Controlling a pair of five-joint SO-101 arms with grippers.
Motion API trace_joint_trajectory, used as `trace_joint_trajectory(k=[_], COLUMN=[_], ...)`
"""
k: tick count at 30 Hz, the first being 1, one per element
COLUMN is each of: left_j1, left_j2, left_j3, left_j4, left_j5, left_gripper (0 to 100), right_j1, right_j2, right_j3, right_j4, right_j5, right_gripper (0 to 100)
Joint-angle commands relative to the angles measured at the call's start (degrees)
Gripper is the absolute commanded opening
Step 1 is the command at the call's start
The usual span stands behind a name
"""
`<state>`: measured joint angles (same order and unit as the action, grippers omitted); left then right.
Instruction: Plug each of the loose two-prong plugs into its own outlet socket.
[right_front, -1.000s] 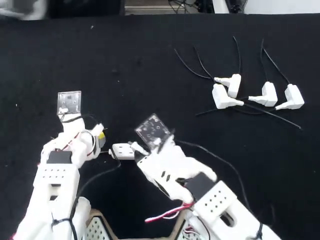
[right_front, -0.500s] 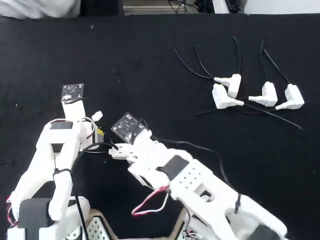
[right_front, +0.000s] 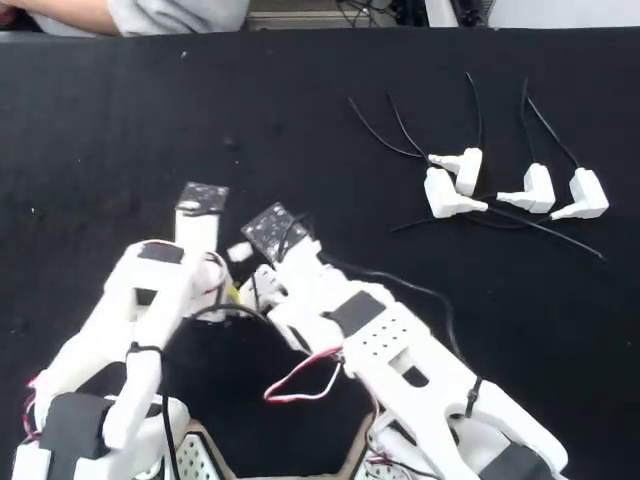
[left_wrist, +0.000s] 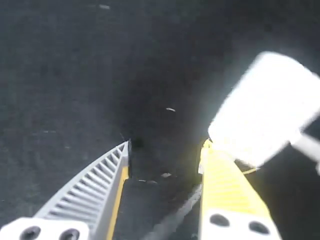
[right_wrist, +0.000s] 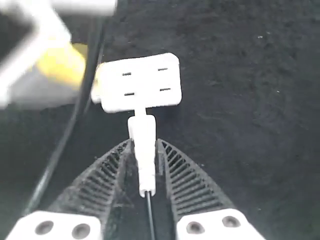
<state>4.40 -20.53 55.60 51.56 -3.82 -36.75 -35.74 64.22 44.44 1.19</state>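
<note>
A black-covered table (right_front: 110, 110) carries everything. A white outlet block (right_wrist: 138, 82) lies flat on the cloth, four slots showing in its face. A lone plug (right_wrist: 142, 142) butts against one long edge of the outlet block, its thin black lead (right_wrist: 149, 210) trailing away. Well apart from the outlet block, beyond it and to its right in the high view, four loose white plugs rest in a row. The nearest plug (right_front: 444, 194) touches the second plug (right_front: 467, 167); the third plug (right_front: 536, 189) and the outermost plug (right_front: 586, 194) lie farther out. Black wires (right_front: 385, 135) fan from them across the cloth, in several directions.
</note>
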Motion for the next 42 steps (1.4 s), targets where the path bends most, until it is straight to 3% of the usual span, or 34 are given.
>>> trace_joint_trajectory(k=[1, 7, 12, 18, 22, 27, 36, 42], left_j1=[6.73, 3.12, -2.51, -6.73, -12.35, -16.04, -15.60, -15.60], left_j2=[-0.44, -0.53, -5.01, -17.93, -26.55, -37.98, -57.41, -62.86], left_j3=[-2.33, -2.86, -2.33, -1.27, 8.40, 20.88, 28.97, 29.76], left_j4=[0.79, 0.79, 0.97, 8.53, 10.20, 3.96, 6.15, 9.58], left_j5=[1.67, 2.20, 2.11, -3.52, -10.64, -7.56, -4.66, -4.75], left_gripper=[23, 23, 23, 23, 23, 23, 23, 23], right_j1=[3.78, 4.75, 4.92, 4.75, 4.75, 4.75, 4.66, 4.57], right_j2=[0.22, -0.13, -0.22, 0.22, 0.31, 1.10, 21.05, 33.98], right_j3=[-4.53, -4.70, -8.57, -14.20, -17.10, -23.78, -48.13, -60.00], right_j4=[-1.05, -0.53, 6.24, 13.54, 17.23, 22.33, 38.68, 42.81], right_j5=[0.26, 0.26, 0.35, 5.36, 9.76, 17.14, 20.48, 26.02], right_gripper=[1.1, 1.1, 1.1, 1.1, 1.1, 1.1, 1.1, 1.1])
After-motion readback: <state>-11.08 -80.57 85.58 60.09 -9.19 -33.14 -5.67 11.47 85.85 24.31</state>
